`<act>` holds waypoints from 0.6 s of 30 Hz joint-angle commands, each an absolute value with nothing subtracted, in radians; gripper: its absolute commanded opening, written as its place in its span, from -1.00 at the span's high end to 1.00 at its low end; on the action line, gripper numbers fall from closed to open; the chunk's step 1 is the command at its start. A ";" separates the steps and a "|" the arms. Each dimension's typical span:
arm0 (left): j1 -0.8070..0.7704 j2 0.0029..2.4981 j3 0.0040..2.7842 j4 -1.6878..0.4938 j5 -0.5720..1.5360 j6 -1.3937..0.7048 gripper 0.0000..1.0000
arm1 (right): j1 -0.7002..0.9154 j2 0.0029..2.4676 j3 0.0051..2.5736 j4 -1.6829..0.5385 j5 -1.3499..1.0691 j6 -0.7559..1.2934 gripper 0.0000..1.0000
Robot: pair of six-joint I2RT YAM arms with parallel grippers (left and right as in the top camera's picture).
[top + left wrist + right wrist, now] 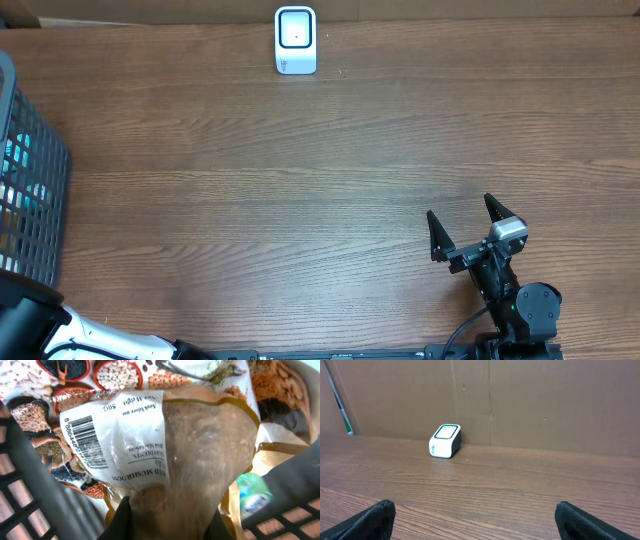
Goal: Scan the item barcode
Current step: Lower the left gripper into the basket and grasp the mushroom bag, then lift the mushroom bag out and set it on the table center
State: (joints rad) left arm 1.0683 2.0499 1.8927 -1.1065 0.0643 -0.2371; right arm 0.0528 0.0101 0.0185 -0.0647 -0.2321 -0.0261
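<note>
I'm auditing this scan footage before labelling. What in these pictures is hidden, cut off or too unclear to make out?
Overhead: left gripper, lost at the left frame edge by the basket.
Overhead: basket contents, behind its mesh wall and the edge.
Left wrist: barcode digits on the mushroom bag, blurred and creased.
Right wrist: scanner markings, too small.
</note>
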 commanded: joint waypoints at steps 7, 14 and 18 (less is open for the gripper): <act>1.040 2.046 2.220 -1.244 0.212 -0.226 0.92 | 0.051 0.003 0.008 -0.060 -0.234 -0.024 -1.00; 0.954 2.044 2.691 -1.376 0.291 -0.226 0.92 | 0.051 0.003 0.008 -0.060 -0.234 -0.024 -1.00; 0.822 2.024 2.994 -1.488 0.366 -0.224 0.92 | 0.051 0.003 0.008 -0.060 -0.234 -0.024 -1.00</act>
